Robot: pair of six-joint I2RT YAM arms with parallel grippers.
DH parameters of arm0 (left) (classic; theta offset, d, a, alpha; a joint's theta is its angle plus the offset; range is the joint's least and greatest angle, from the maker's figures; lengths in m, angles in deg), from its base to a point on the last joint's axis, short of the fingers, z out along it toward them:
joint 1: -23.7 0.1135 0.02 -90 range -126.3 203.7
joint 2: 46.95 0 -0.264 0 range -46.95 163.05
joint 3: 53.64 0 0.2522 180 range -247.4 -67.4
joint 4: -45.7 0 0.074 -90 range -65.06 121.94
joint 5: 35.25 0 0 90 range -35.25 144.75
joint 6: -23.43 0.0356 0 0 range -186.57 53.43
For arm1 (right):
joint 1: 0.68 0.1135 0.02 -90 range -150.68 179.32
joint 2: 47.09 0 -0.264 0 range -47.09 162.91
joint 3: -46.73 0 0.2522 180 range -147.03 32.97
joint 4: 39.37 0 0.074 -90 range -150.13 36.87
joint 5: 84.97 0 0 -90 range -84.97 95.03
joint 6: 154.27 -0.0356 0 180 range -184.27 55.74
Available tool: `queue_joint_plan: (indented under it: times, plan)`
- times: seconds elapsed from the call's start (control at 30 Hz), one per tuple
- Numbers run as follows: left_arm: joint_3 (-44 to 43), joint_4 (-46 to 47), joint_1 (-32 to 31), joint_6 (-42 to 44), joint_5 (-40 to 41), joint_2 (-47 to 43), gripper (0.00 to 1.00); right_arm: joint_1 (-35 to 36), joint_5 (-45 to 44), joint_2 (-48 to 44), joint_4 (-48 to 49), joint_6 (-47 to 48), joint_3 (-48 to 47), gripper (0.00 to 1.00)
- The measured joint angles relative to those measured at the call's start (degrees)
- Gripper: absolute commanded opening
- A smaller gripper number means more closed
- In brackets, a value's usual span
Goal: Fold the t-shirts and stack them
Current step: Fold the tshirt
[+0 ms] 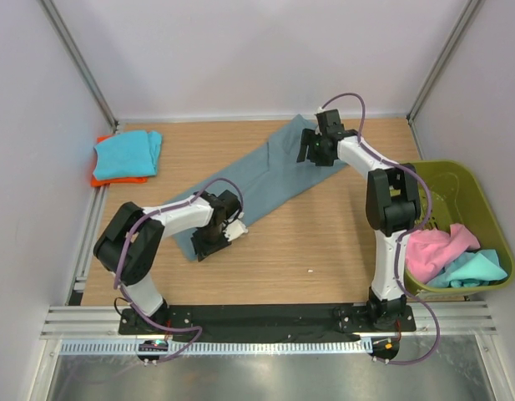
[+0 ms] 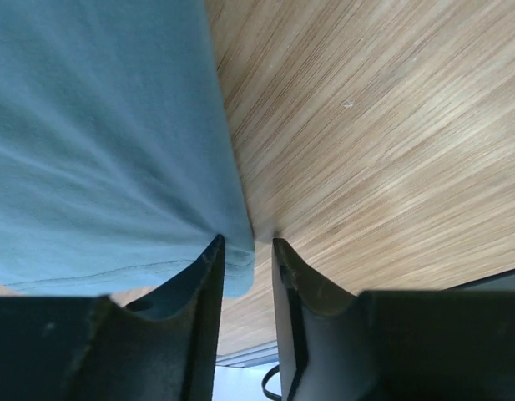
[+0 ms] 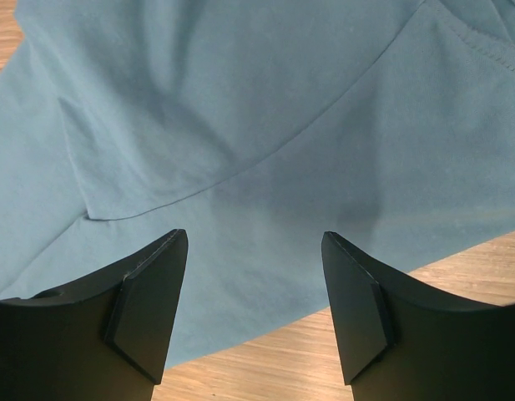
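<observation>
Top external view: slate blue-grey t-shirt (image 1: 265,171) lies spread diagonally mid-table, its far end under the right gripper (image 1: 311,149), whose jaws stand wide apart just above the cloth. Left gripper (image 2: 244,244) sits at the shirt's near corner, jaws narrow with the hem between them; cannot tell whether it pinches.

The worktop (image 1: 324,242) is pale wood with a fine straight grain. The spread t-shirt (image 1: 265,171) is plain slate blue-grey. The folded shirt (image 1: 128,154) is plain turquoise, and the orange shirt (image 1: 98,178) under it is bright and unpatterned. The basket (image 1: 484,209) is olive-green, holding a pink shirt (image 1: 436,251) and a turquoise shirt (image 1: 476,269). The left tool (image 2: 247,251) and right tool (image 3: 253,238) are black. The arms are white and black, with purple cables.
</observation>
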Motion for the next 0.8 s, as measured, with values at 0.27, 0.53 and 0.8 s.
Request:
queue_joint_plan:
  times: [0.27, 0.53, 0.8]
  plan:
    - [-0.17, 0.13, 0.00, -1.22, 1.05, 0.42, 0.08, 0.00, -0.39, 0.46, 0.57, 1.53, 0.00, 0.71]
    - [-3.21, -2.60, -5.51, -2.54, -3.80, 2.62, 0.04, -0.02, -4.55, 2.99, 0.66, 4.48, -2.58, 0.71]
    - [-8.48, -4.00, -18.43, -4.98, -11.65, 6.12, 0.04, 0.52, -5.14, 9.55, 0.37, 7.85, -7.39, 0.71]
